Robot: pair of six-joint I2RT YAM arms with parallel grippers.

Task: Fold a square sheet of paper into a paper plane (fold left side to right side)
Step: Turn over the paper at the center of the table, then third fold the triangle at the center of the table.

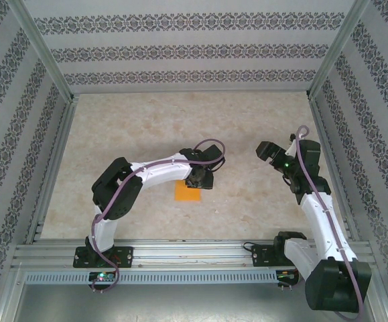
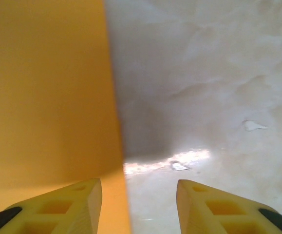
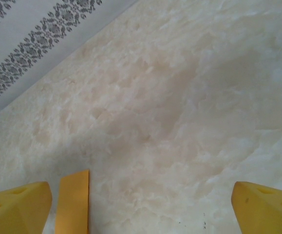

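One orange paper sheet, two arms, one table.

Readable text, labels, brands, numbers, signs: none found.
Item, wall panels: bands of dark floral ornament, pattern only, no lettering.
Item, square sheet of paper: plain orange, unprinted.
Item, counter: marbled beige surface, no markings legible.
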